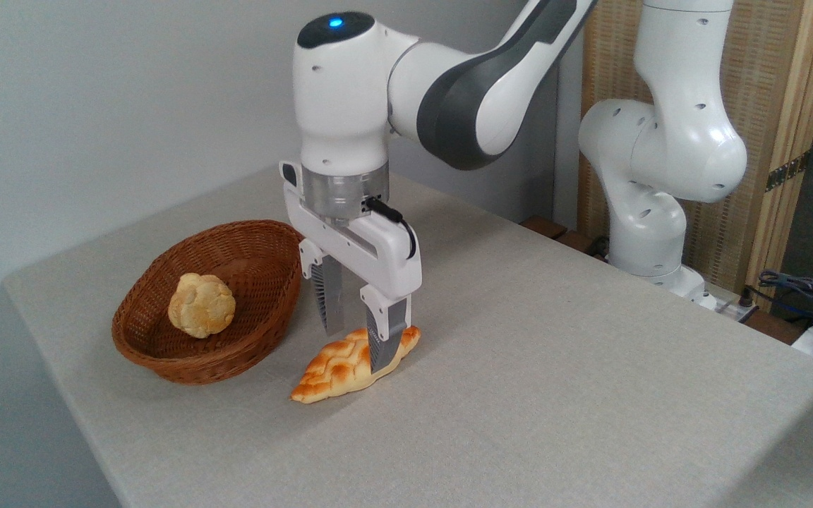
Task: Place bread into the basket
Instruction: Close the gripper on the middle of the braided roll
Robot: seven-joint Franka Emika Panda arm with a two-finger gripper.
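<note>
Overhead, the arm (449, 92) reached in from the upper right and pointed its gripper (357, 342) straight down at the table (555, 367). The table was covered in a plain grey-beige cloth, smooth and unmarked across the visible area, with its near-left corner falling away at the bottom of the frame.

The bread (339, 367) lay on the cloth just right of the basket (212, 300), close to it but apart. It was a braided loaf with a glossy golden crust, lying at a slant with one pointed end toward the camera. The two fingers (384, 339) stood either side of the loaf's far half, the nearer one in front of the crust and the other behind it. The loaf's underside met the cloth. Whether the fingers pressed on the bread or merely straddled it could not be determined.

The basket was reddish-brown wicker, oval and shallow, and held a round pale-yellow bun (202, 305) resting toward its left inner side.

Behind the table a plain pale wall (96, 106) filled the left and centre. At right, the arm's white base (660, 212) stood at the table's far edge before a wood-framed woven screen (780, 106). Dark cables (802, 289) and some equipment lay at the far right, too indistinct to identify.
</note>
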